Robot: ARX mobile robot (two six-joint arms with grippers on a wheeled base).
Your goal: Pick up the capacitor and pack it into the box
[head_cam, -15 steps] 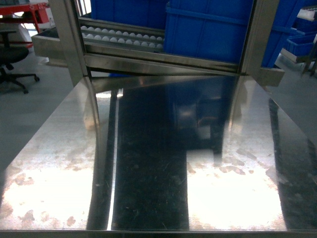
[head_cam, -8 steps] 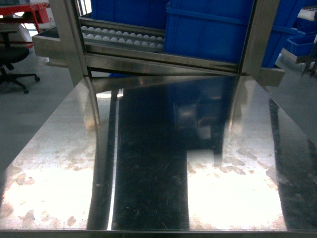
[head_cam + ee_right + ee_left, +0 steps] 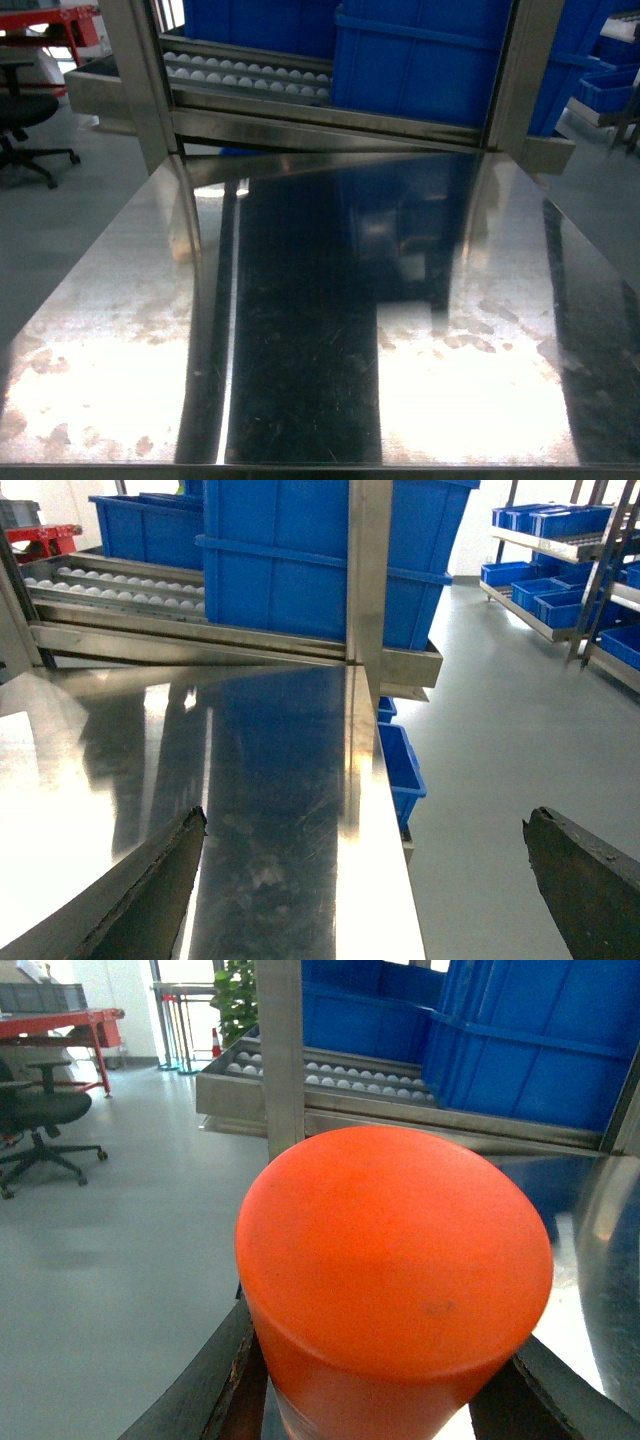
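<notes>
Capacitor (image 3: 395, 1280) apparently upright, left claw (image 3: 380, 1400).

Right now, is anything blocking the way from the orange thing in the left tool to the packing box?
Cannot tell: no pink tub shows in any view. The left tool grips the orange cylinder beside the steel table.

Your head camera looks forward and slants down across the steel table (image 3: 300, 330), taking in its near edge and, beyond the far edge, the roller rack (image 3: 245, 75) and blue bins (image 3: 430, 70). Your left wrist camera sits low at the table's left side, facing the same rack (image 3: 330, 1072) and bins (image 3: 540, 1050), with an orange cylinder (image 3: 390, 1280) very near the lens. Your right wrist camera sits low over the table's right edge (image 3: 375, 810), facing the rack (image 3: 110, 590), bins (image 3: 300, 550) and floor (image 3: 500, 740).
</notes>
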